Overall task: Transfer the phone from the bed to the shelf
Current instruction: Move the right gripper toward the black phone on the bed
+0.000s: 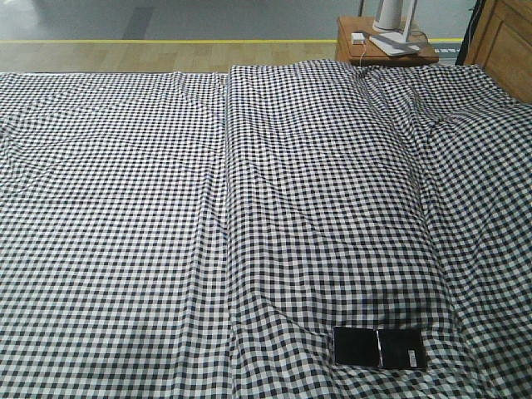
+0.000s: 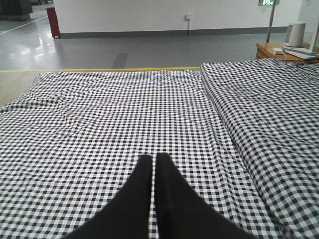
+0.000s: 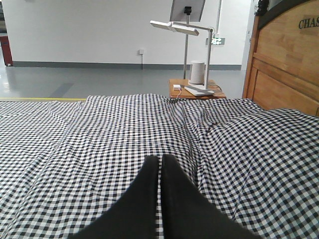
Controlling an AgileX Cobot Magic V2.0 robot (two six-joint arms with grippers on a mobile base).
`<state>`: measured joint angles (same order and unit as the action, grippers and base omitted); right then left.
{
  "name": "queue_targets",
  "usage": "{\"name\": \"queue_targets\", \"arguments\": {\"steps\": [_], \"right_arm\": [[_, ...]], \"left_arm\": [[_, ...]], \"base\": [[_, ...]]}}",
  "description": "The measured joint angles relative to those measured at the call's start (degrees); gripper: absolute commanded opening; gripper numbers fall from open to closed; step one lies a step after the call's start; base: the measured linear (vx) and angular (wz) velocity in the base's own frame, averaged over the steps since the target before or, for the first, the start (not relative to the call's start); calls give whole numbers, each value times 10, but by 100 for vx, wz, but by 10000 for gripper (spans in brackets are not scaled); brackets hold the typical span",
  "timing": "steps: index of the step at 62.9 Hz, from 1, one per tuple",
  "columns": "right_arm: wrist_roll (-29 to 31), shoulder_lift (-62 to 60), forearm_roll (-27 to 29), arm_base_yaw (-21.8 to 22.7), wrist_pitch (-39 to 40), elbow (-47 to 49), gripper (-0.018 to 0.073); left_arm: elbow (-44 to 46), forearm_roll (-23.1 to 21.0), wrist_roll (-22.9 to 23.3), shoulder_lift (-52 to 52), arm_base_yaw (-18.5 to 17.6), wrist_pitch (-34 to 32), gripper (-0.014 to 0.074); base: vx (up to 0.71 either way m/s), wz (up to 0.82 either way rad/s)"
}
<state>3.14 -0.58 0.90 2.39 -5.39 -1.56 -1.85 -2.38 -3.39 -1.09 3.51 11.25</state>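
The black glossy phone [image 1: 380,347] lies flat on the checked bed [image 1: 166,216] near the front edge, right of centre, its white sticker toward the right end. Neither gripper shows in the front view. In the left wrist view my left gripper [image 2: 153,158] hovers over the bed [image 2: 99,114], its black fingers [image 2: 142,174] pressed together with nothing between them. My right gripper [image 3: 161,158] is likewise shut and empty above the bed [image 3: 99,139]. The phone shows in neither wrist view. The shelf is out of view.
A reddish-brown bedside table [image 1: 366,51] with a white lamp base [image 1: 392,25] stands at the bed's far right corner. The wooden headboard [image 3: 284,64] rises on the right. A ridge in the bedding [image 1: 228,208] runs front to back. Grey floor lies beyond.
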Motion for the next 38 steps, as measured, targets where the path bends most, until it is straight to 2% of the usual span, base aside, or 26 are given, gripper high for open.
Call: {"name": "queue_targets", "arguments": {"steps": [38], "right_arm": [[0,0,0,0,0,0,-5]], "left_arm": [[0,0,0,0,0,0,1]], "base": [[0,0]]}}
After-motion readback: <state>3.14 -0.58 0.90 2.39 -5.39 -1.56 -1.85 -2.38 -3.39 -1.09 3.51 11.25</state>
